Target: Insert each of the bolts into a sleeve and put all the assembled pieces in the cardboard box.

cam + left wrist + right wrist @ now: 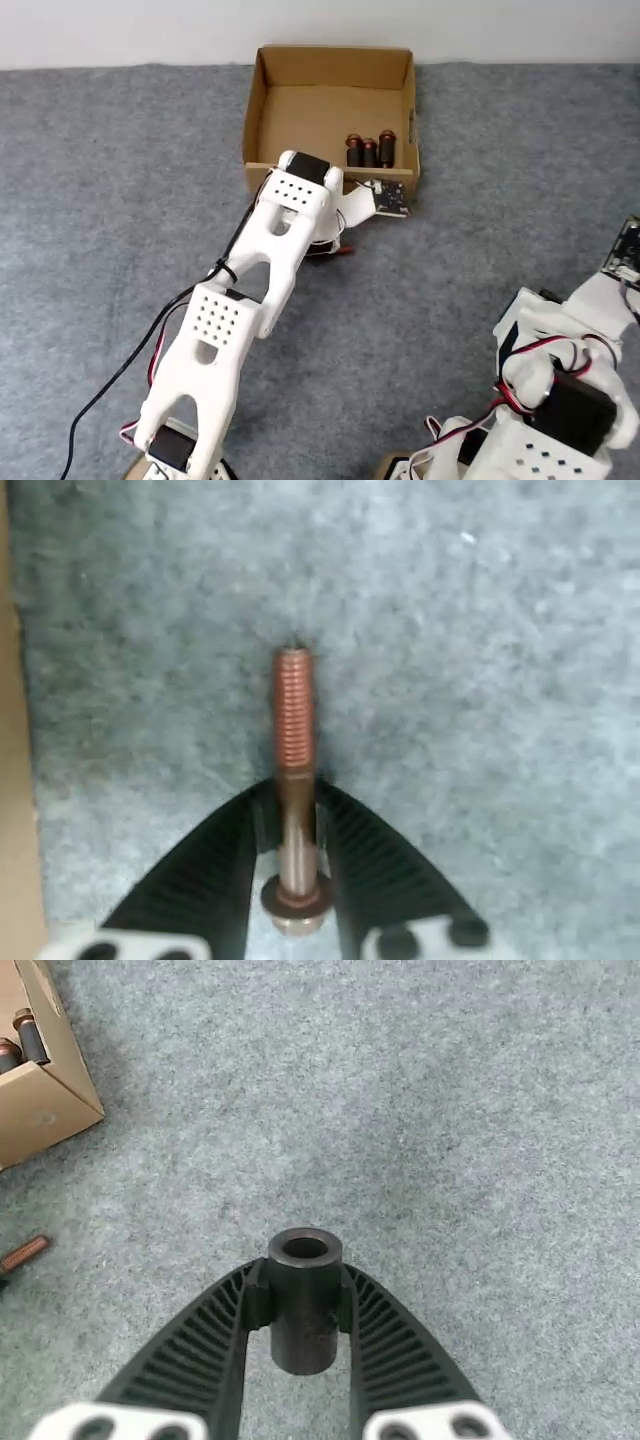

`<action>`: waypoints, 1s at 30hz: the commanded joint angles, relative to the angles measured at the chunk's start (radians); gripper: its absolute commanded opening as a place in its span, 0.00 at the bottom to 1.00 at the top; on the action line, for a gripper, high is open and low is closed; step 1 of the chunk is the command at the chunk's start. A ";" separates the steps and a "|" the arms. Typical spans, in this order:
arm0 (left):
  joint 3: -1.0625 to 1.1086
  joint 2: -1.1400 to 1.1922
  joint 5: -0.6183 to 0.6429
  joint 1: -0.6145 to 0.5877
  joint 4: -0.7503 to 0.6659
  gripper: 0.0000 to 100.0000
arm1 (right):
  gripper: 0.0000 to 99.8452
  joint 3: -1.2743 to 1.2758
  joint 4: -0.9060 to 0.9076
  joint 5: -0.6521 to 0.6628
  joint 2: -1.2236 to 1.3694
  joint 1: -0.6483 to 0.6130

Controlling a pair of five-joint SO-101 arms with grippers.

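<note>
Three assembled pieces (pixel 369 150) lay inside the cardboard box (pixel 300 105), close to its wall nearest the arms. Just outside that wall, the left gripper (pixel 296 798) was clamped on a bolt (pixel 294 720), gripping the shank near the head. Well away from the box, the right gripper (pixel 303 1275) was clamped on an empty sleeve (pixel 304 1310). As far as I could judge, that pair was still to be joined and boxed.

The desk (pixel 90 180) has a grey, felt-like covering. A white wall (pixel 120 30) borders its far edge.
</note>
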 commanded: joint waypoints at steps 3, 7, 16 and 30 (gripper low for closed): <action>0.151 -0.167 0.327 0.031 0.029 0.00 | 0.01 -0.003 -0.022 0.012 0.001 0.005; 0.237 -0.275 0.517 0.043 0.029 0.00 | 0.01 -0.003 -0.022 0.012 0.002 0.005; 0.289 -0.427 1.057 0.020 0.026 0.00 | 0.01 -0.003 -0.022 0.012 0.002 0.005; 0.314 -0.480 1.999 -0.017 0.025 0.01 | 0.01 -0.003 -0.015 0.014 0.002 0.005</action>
